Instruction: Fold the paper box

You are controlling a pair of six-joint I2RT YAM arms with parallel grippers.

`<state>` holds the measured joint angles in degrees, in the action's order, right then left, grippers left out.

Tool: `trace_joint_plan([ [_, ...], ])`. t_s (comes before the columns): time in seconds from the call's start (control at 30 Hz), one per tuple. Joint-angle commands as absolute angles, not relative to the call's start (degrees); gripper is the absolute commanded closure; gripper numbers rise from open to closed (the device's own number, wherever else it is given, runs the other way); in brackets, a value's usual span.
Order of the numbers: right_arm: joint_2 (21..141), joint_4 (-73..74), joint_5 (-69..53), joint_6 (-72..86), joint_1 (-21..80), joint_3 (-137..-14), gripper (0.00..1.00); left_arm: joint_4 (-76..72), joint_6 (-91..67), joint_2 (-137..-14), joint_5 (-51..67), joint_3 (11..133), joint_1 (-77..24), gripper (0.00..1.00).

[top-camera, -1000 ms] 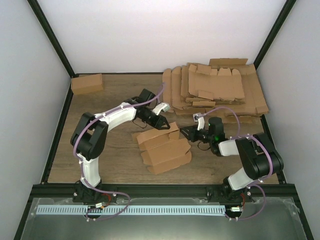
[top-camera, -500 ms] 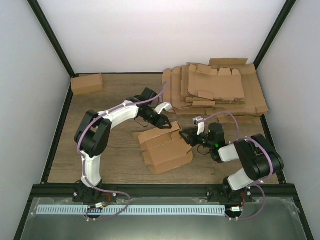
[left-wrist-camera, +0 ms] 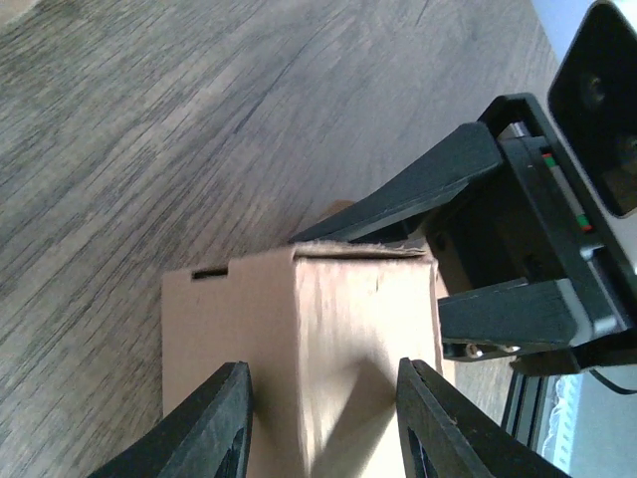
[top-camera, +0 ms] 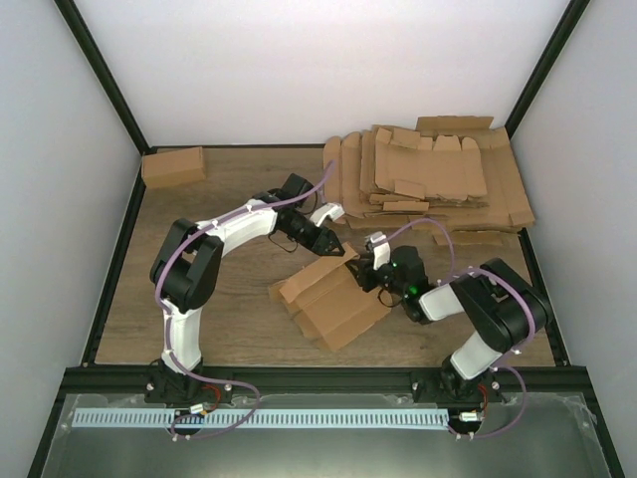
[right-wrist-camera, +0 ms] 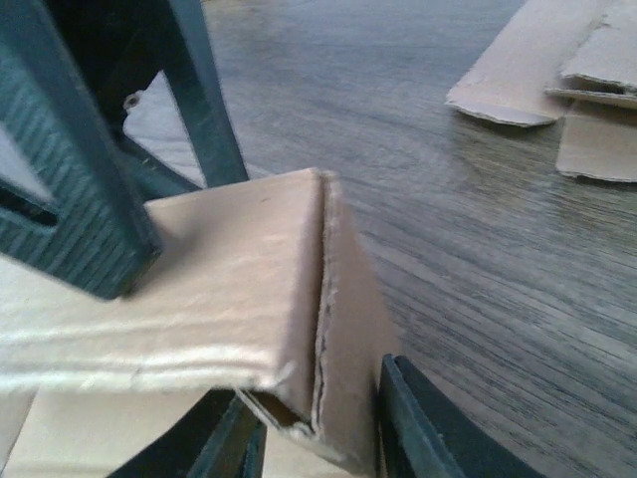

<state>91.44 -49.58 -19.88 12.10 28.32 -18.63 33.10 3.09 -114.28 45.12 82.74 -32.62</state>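
Observation:
The paper box [top-camera: 333, 299], a brown half-folded sheet, lies tilted on the wooden table between the arms. My left gripper [top-camera: 333, 245] is at its far end. In the left wrist view the box's raised end [left-wrist-camera: 343, 329] sits between the two fingers, and the gripper [left-wrist-camera: 323, 423] is shut on it. My right gripper [top-camera: 362, 272] meets the same end from the right. Its wrist view shows a folded corner wall of the box [right-wrist-camera: 343, 329] caught between the fingers, gripper [right-wrist-camera: 318, 438] closing on it. The right gripper's black fingers [left-wrist-camera: 438, 189] show just beyond the box.
A big heap of flat cardboard sheets [top-camera: 428, 179] covers the back right of the table; its edges [right-wrist-camera: 557, 90] show in the right wrist view. A small closed brown carton [top-camera: 173, 166] sits at the back left. Black frame rails border the table.
The right gripper has moved slightly left at the box's far end. The box has turned and lifted at that end. The left gripper has barely shifted.

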Motion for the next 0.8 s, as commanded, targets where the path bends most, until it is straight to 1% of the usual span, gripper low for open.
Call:
trace_joint_plan([
  [0.0,92.4,-53.0,-8.0,10.7,32.3,-20.3,0.71,32.1,3.7,-115.3,48.8,83.2,-33.0,0.58],
  [0.1,92.0,-53.1,0.0,10.9,35.4,-20.6,0.81,30.6,2.4,-114.2,49.6,82.1,-33.4,0.58],
  [0.27,90.6,-52.3,7.0,13.2,37.4,-20.3,0.99,26.1,-0.7,-111.3,50.0,78.5,-34.6,0.56],
  [0.47,85.4,-51.2,11.7,13.6,38.1,-16.9,0.99,18.4,-6.0,-103.9,44.6,72.6,-36.0,0.45],
  [0.53,83.4,-49.7,12.4,13.6,38.1,-16.1,0.99,16.1,-7.5,-100.2,39.9,70.3,-36.3,0.4],
  [0.57,82.2,-49.0,12.6,13.7,38.1,-15.6,0.99,15.6,-7.6,-98.8,37.5,69.4,-36.7,0.36],
  [0.6,81.0,-48.4,12.7,13.9,38.1,-15.0,0.99,15.3,-7.7,-97.4,34.8,68.4,-37.4,0.29],
  [0.7,77.9,-46.6,13.2,14.6,38.1,-13.5,0.99,13.6,-8.1,-92.4,26.7,65.3,-39.6,0.14],
  [0.77,76.4,-44.9,13.2,14.9,38.1,-13.0,0.99,11.8,-9.2,-88.5,20.8,62.4,-41.0,0.07],
])
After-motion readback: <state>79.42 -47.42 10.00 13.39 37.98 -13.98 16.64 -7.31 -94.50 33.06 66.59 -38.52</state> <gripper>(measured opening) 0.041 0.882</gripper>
